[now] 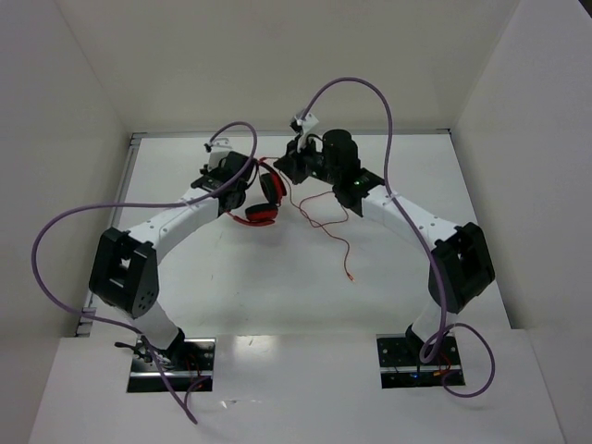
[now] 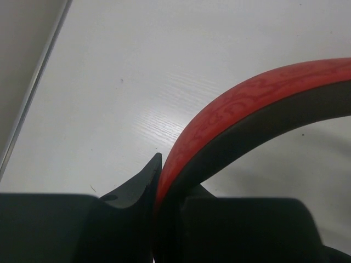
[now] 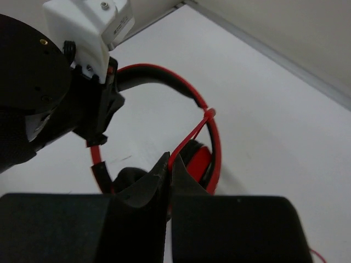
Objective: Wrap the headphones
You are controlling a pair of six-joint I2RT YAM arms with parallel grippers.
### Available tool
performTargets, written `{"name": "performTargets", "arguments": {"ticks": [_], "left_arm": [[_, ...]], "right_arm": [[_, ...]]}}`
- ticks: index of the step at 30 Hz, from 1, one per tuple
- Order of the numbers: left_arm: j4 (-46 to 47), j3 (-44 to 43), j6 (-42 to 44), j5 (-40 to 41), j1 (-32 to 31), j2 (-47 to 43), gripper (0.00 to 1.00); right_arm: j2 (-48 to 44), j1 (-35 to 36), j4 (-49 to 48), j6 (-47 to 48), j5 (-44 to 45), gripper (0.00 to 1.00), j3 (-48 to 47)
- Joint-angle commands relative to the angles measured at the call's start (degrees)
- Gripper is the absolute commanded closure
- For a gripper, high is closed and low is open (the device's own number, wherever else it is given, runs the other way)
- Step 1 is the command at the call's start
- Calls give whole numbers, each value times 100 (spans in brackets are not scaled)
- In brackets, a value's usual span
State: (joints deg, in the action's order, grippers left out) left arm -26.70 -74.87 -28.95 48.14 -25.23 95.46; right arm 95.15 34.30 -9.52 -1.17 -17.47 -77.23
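Note:
The red headphones are held up over the table's far middle. My left gripper is shut on the red, black-lined headband, which passes between its jaws. My right gripper is just right of the headphones, shut on the thin red cord. The cord runs taut from its jaws up to the headband's side. A red ear cup shows behind the jaws. The rest of the cord trails loose on the table, towards the near side.
White walls enclose the white table at the back and both sides. Thick purple robot cables loop over both arms. The left arm's wrist and white camera mount fill the upper left of the right wrist view.

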Motion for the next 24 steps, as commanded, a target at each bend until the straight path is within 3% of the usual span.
{"name": "performTargets", "arguments": {"ticks": [1,10,17,18,24], "left_arm": [[1199,447,-733,1004,80,-352,100],[2053,877,-2825,328,80,-731,100],[2362,720,-3309,-251,80,-915,100],[2562,720,-3310,-679,80,-915,100],[2678,720,-3416,-789,80,-1073,100]], "right_arm": [[-410,181,-236,-727,-1055,99,-46],[-252,305,-393,-1710,-1530,99,-46],[-76,717,-630,-1764,-1408,96,6],[107,848,-404,-1686,-1121,96,-176],[223,911,-279,-1632,-1250,96,-345]]}}
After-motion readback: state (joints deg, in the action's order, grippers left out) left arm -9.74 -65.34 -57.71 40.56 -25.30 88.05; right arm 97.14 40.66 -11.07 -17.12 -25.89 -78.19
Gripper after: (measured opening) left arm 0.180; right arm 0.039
